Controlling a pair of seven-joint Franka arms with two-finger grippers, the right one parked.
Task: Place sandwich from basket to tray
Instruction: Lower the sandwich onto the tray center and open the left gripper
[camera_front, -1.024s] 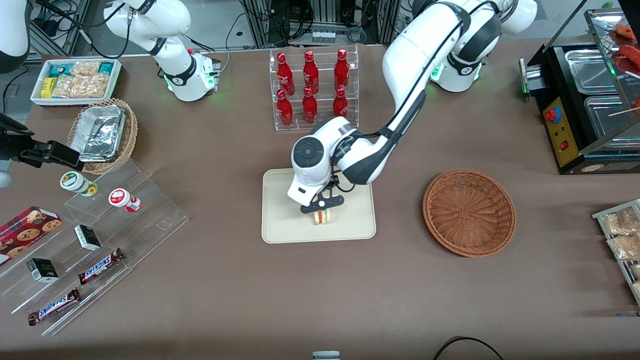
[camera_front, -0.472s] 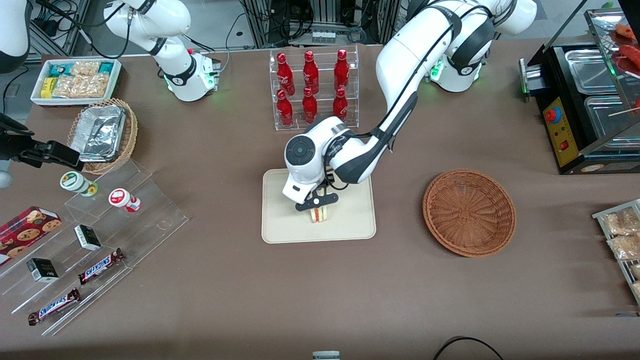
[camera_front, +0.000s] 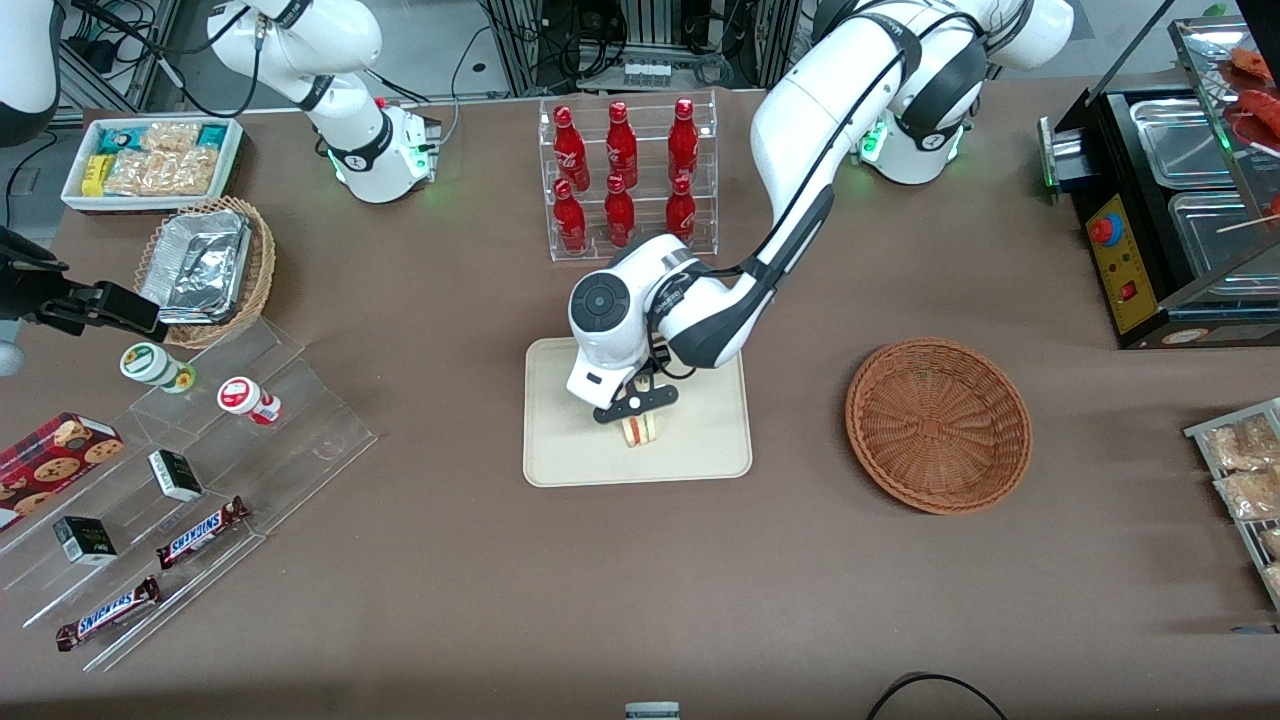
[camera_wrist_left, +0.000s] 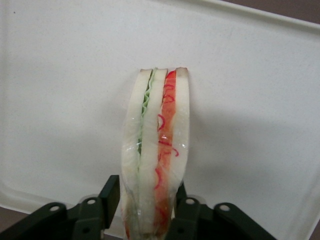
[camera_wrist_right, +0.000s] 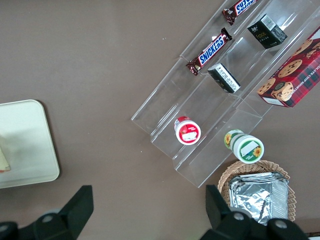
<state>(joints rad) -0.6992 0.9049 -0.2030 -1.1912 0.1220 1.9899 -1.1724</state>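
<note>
Over the tray (camera_front: 560, 440) in the front view, the gripper (camera_front: 637, 408) hangs low with the sandwich (camera_front: 643, 429) pinched between its fingers, cut edge facing the front camera; sandwich sits at or just above the tray surface, contact can't be told. Basket (camera_front: 938, 425) lies well apart, toward the working arm's end of the table, nothing in it. Rack of red bottles (camera_front: 625, 175) stands farther from the camera than the tray. Left wrist view: gripper (camera_wrist_left: 145, 210) fingers (camera_wrist_left: 111, 200) are closed narrow on the sandwich (camera_wrist_left: 157, 150), pressing both bread faces; red and green filling runs along the cut edge, cream tray (camera_wrist_left: 260, 90) beneath it. Right wrist view: tray corner (camera_wrist_right: 30, 145) shows with a sliver of the sandwich (camera_wrist_right: 3, 160) at the frame edge; clear stepped shelf (camera_wrist_right: 200, 115) with snack bars and cups sits nearby.
</note>
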